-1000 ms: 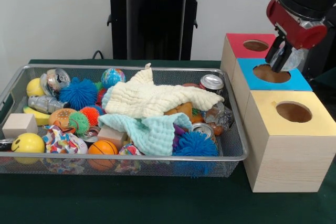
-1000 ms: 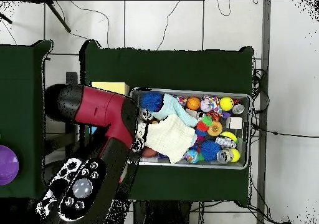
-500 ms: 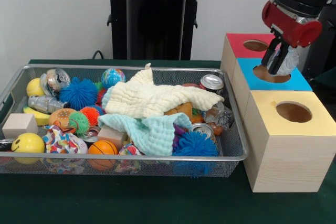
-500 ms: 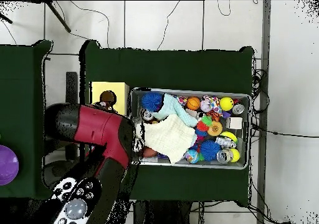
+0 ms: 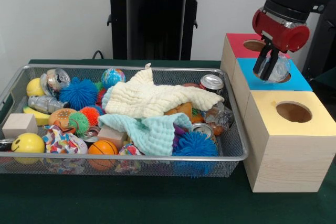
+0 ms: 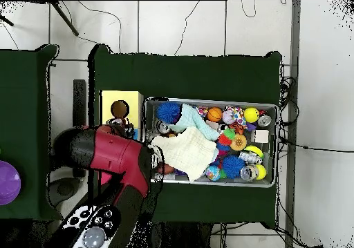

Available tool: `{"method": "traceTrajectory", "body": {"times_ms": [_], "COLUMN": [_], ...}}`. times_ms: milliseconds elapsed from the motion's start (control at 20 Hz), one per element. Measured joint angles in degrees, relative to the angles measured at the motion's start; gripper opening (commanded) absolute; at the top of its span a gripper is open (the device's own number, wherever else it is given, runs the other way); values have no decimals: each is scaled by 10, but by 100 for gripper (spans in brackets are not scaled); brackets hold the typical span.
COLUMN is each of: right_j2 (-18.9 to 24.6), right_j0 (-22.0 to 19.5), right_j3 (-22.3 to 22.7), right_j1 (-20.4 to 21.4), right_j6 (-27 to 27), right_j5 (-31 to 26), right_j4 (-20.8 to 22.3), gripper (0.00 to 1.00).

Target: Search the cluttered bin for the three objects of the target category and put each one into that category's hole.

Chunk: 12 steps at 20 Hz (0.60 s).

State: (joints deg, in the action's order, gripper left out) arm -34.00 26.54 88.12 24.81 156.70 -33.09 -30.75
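The end effector [image 5: 269,67] is hanging over the hole of the blue box [image 5: 296,81], its fingers clamped on a crumpled clear plastic piece [image 5: 278,70] that is sitting just above the opening. The red box [image 5: 236,45] is standing behind it and the yellow box [image 5: 286,140] in front. Beside them on the desk [image 5: 157,203], the wire bin [image 5: 231,150] is holding cans, balls and two cloths.
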Motion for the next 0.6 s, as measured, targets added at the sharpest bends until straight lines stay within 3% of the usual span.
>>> {"method": "traceTrajectory", "body": {"times_ms": [600], "right_j2": [3], "right_j0": [2], "right_j3": [9], "right_j1": [1], "right_j6": [0], "right_j5": [18], "right_j4": [0], "gripper": [0]}}
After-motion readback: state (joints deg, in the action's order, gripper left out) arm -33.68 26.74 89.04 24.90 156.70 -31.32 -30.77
